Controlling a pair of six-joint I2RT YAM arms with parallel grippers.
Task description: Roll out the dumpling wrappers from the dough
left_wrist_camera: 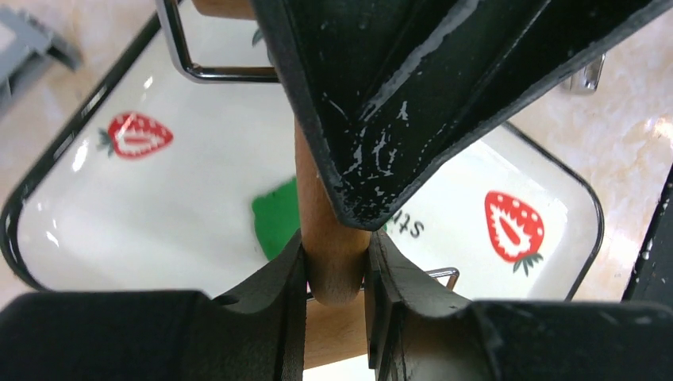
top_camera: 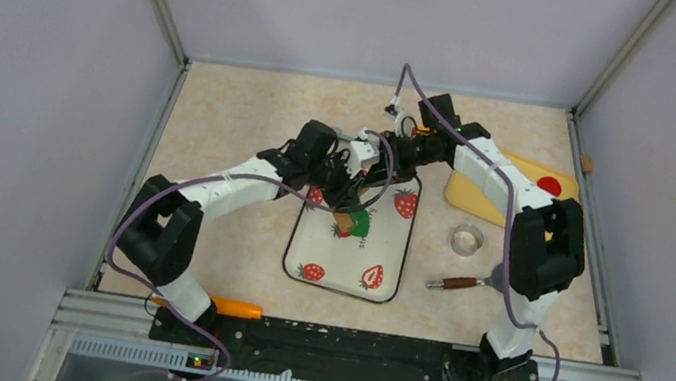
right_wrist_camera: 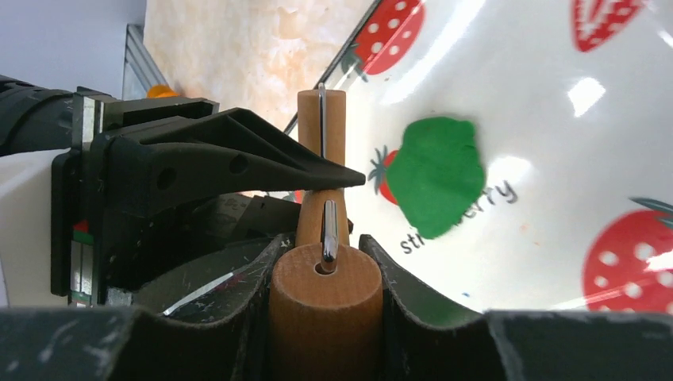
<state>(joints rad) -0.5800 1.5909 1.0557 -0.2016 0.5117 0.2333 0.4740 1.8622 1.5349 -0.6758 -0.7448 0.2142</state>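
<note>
Two-arm hold on a roller (right_wrist_camera: pixel 325 298) above the tray (top_camera: pixel 344 257). The left gripper (left_wrist_camera: pixel 335 255) is closed on the roller's slim wooden handle, which is pinched between both fingers (left_wrist_camera: pixel 274 278) and runs on ahead of them beneath the black finger of the other arm. The right gripper (right_wrist_camera: pixel 325 258) is closed on a thicker wooden cylinder, whose flat end face, with a metal pin set in its centre, is turned toward the wrist camera. A bent metal wire frame (left_wrist_camera: pixel 214 73) is seen ahead of the left fingers, at the far end of the handle. The dough (right_wrist_camera: pixel 436 175) – a flattened, irregular dark green patch – lies on the white tray ahead of the right fingertips and to their right, over a printed strawberry and some lettering. From the left wrist it is seen just beyond the fingertips, on the left of the handle and partly hidden behind it; whether wood and dough are touching cannot be told, since the contact is covered. Well to the right of both grippers – off the tray – are a clear round cutter (top_camera: pixel 466 239), a yellow board (top_camera: pixel 473 206) bearing a red disc (top_camera: pixel 548 185), and a wooden-handled utensil (top_camera: pixel 454 284).
</note>
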